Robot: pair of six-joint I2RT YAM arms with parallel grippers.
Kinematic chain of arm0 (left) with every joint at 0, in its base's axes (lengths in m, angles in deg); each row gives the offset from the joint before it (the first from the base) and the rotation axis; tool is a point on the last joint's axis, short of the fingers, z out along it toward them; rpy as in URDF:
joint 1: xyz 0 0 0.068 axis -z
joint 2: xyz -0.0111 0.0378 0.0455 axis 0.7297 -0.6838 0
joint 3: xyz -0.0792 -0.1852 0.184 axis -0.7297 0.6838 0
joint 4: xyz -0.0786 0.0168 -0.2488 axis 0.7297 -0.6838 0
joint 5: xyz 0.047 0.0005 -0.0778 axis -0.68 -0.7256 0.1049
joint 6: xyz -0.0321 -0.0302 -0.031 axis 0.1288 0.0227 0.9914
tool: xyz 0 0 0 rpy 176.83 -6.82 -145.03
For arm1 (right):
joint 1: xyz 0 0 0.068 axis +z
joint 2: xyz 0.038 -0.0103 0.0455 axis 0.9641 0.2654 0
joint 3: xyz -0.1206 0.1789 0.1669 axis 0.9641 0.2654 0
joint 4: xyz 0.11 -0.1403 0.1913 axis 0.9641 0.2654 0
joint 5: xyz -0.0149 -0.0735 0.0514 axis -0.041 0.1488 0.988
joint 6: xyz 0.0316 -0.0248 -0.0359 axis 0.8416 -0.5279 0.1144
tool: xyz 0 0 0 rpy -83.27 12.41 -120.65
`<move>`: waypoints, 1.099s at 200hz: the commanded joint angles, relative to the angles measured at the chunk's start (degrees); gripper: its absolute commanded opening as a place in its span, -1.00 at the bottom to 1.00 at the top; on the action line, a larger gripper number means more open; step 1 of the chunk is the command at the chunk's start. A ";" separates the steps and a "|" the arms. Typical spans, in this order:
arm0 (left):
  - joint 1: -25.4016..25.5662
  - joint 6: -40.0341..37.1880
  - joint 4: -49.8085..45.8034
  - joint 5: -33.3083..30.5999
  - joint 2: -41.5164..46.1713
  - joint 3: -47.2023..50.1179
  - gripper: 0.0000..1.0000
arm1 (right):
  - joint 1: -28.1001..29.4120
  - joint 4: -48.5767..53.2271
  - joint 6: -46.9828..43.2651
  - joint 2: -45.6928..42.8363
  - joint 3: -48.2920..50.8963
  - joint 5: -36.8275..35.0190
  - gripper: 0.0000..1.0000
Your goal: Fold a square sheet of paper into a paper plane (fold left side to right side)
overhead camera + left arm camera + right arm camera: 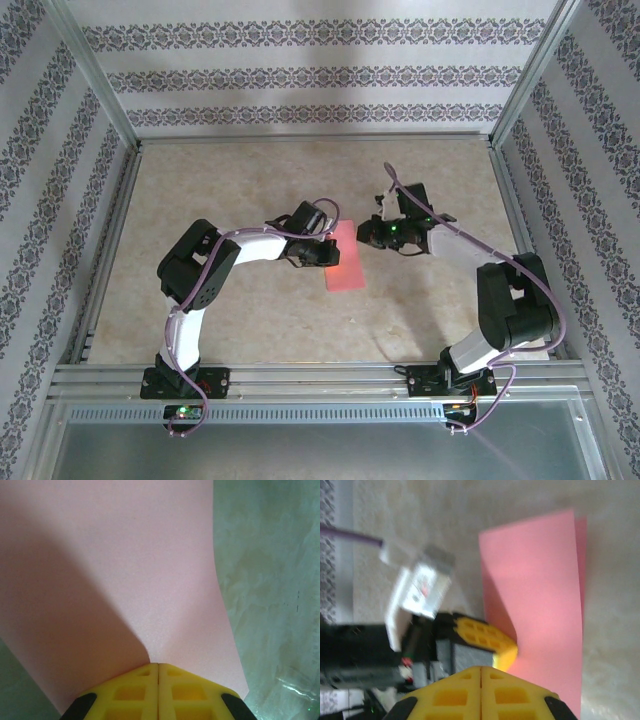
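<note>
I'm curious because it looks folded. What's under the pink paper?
Under the pink paper a second layer's edge peeks out, lying on the table. The rest underneath is covered.

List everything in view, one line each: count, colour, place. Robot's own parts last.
sheet of paper: one, salmon pink, folded to a narrow rectangle, mid-table between the two end effectors
table: one, beige marbled top, under the paper and arms
walls: three, white with dark floral stripes, around the table's far and side edges
frame rails: silver metal, along the near edge under the arm bases
cables: two, purple, one running along each arm
left arm: one, white and black, reaching in from the near left
right arm: one, white and black, reaching in from the near right
left end effector: one, yellow fingers, shut, tips at the paper's left edge
right end effector: one, yellow fingers, shut, beside the paper's right edge
</note>
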 commanded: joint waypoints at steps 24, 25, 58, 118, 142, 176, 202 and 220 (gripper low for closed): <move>1.43 1.19 -3.00 -2.18 -1.53 1.20 -0.85 | 1.95 -0.84 -1.77 6.05 3.75 3.66 -1.00; 1.43 1.20 -3.04 -2.20 -1.49 1.19 -0.85 | 1.98 -0.99 -1.70 6.19 3.75 3.66 -1.00; 1.52 1.87 -2.71 -2.02 -1.48 1.25 -0.85 | 3.15 -1.05 -2.75 11.42 2.47 5.05 -1.00; 1.26 5.72 1.66 0.16 0.19 0.16 -0.83 | 2.89 5.15 -6.33 15.20 2.79 -0.62 -1.00; 0.75 5.16 0.79 0.38 0.04 -1.81 -0.83 | 2.89 6.95 -7.20 16.15 2.88 -3.12 -1.00; -0.55 3.74 -0.03 0.25 -1.18 -3.07 -0.83 | 2.90 7.41 -7.61 16.79 2.99 -4.24 -1.00; -1.09 2.39 -0.64 -0.45 -1.89 -3.13 -0.83 | 2.94 7.44 -7.41 16.96 3.06 -4.69 -1.00; -1.51 2.26 -0.71 -0.49 -2.63 -3.05 -0.83 | 2.89 7.55 -7.36 17.13 3.06 -5.02 -1.00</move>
